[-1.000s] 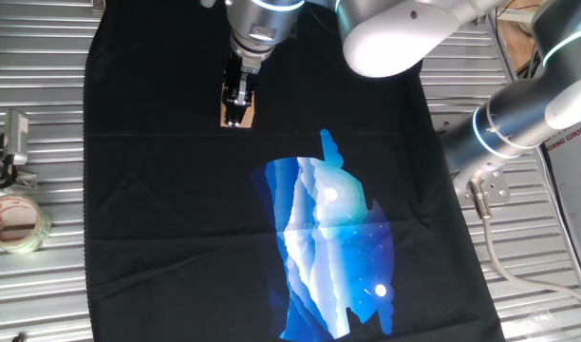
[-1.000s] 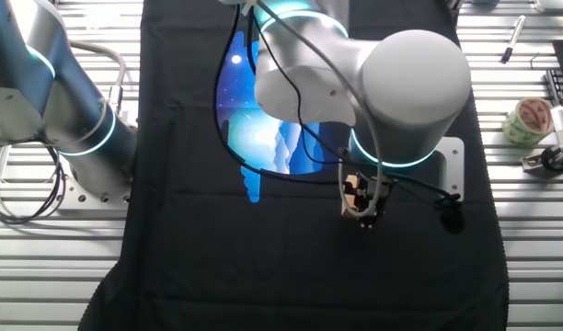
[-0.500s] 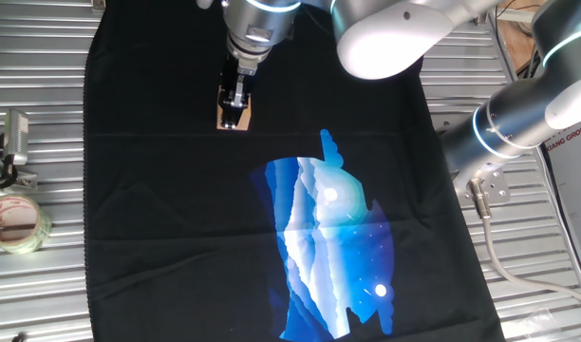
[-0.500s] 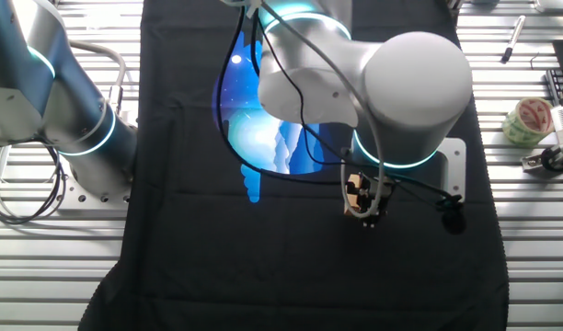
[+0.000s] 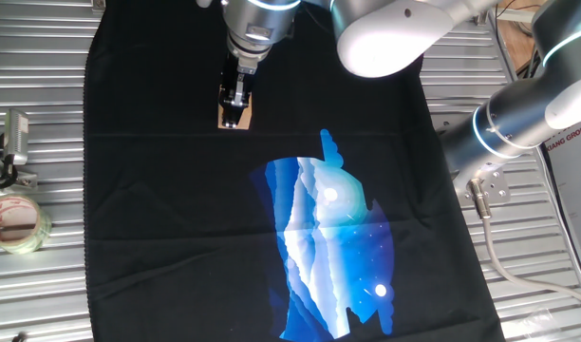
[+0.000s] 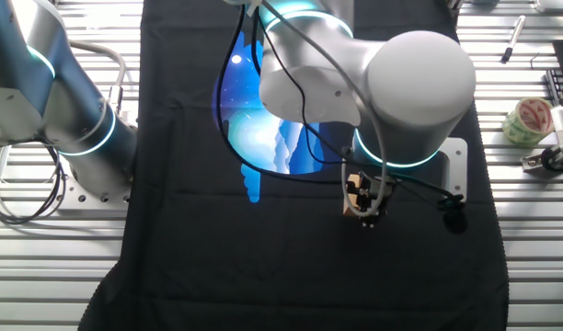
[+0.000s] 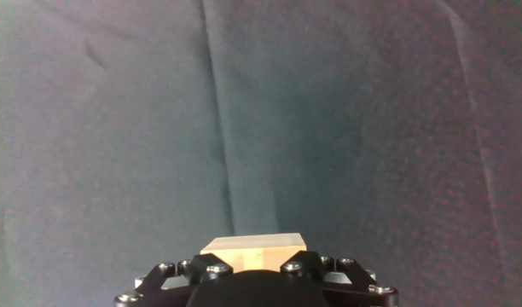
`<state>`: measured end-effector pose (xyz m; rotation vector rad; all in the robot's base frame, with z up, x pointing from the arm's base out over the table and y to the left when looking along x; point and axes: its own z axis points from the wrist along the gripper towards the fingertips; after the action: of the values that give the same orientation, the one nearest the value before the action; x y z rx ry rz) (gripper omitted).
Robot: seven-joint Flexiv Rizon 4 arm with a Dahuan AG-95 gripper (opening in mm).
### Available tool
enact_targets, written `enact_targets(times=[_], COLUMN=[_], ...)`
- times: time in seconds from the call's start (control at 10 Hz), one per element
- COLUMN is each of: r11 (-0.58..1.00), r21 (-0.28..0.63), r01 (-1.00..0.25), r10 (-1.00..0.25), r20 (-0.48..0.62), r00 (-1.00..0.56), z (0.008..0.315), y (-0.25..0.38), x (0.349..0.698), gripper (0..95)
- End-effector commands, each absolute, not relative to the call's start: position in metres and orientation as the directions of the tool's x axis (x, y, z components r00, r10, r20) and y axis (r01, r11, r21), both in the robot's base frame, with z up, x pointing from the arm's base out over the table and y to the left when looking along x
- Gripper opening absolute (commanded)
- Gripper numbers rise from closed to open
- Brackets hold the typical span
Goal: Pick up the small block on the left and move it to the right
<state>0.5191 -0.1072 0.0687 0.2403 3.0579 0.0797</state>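
Observation:
The small block (image 5: 236, 117) is a light tan wooden cube over the upper part of the black cloth (image 5: 158, 190), a little left of centre. My gripper (image 5: 235, 103) points down onto it, and its dark fingers sit on both sides of the block, shut on it. The block is held a little above the cloth. In the other fixed view the block (image 6: 356, 192) shows under the wrist, with the gripper (image 6: 363, 208) around it. In the hand view the block (image 7: 252, 250) sits right at the gripper (image 7: 252, 266), its lower part hidden by the black hand.
A blue and white print (image 5: 328, 247) covers the cloth's middle. A roll of clear tape (image 5: 15, 221) and a metal clip (image 5: 10, 142) lie on the slatted table to the left of the cloth. The arm's base (image 5: 518, 123) stands at the right.
The gripper and the block together have shifted slightly left across the cloth; in the last half second they have hardly moved.

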Motion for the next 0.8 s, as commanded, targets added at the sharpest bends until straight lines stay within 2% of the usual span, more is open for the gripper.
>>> enact_targets(times=[0.1, 0.4, 0.8], r11=[0.988, 0.993, 0.999], r21=[0.063, 0.053, 0.035], r01=[0.143, 0.107, -0.011], r10=[0.147, 0.111, -0.009], r20=[-0.070, -0.074, -0.050], r00=[-0.987, -0.991, -0.999], z=[0.0687, 0.0687, 0.0687], y=[-0.1070, -0.1070, -0.1070], x=[0.5189, 0.5189, 0.5189], gripper=[0.0, 0.0, 0.0])
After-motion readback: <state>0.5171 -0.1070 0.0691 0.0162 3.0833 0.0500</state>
